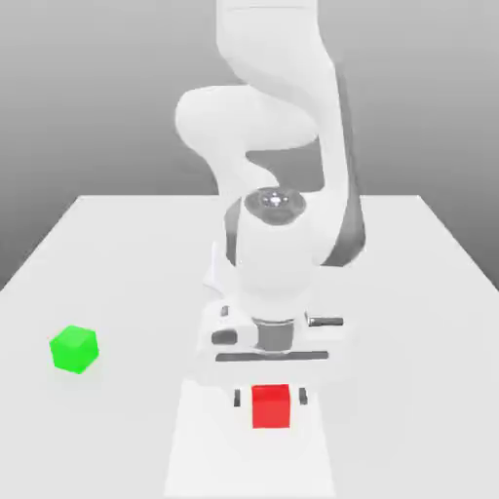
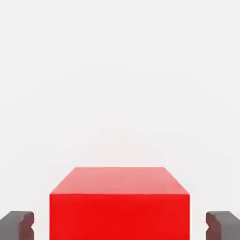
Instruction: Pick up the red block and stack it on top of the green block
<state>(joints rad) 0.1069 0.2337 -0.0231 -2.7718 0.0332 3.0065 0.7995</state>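
The tool (image 1: pixel 268 398) is seen lowered over the tabletop (image 1: pixel 117 253), its two dark fingers (image 1: pixel 237 398) set on either side of the red block (image 1: pixel 271 406), which rests on the surface directly between them. In the hand view a thin strip of white is visible between each finger (image 2: pixel 17 224) and the red block (image 2: pixel 119 206), so the fingers are shown standing apart from its faces and a firm grip cannot be confirmed from the pictures; the block is bracketed rather than plainly clamped. The green block (image 1: pixel 74 349) is seen well apart from the tool, off toward the exterior view's left and a little farther back than the red one. It is judged that the coming carry must be made sideways in that direction, once the red block is lifted clear of the tabletop
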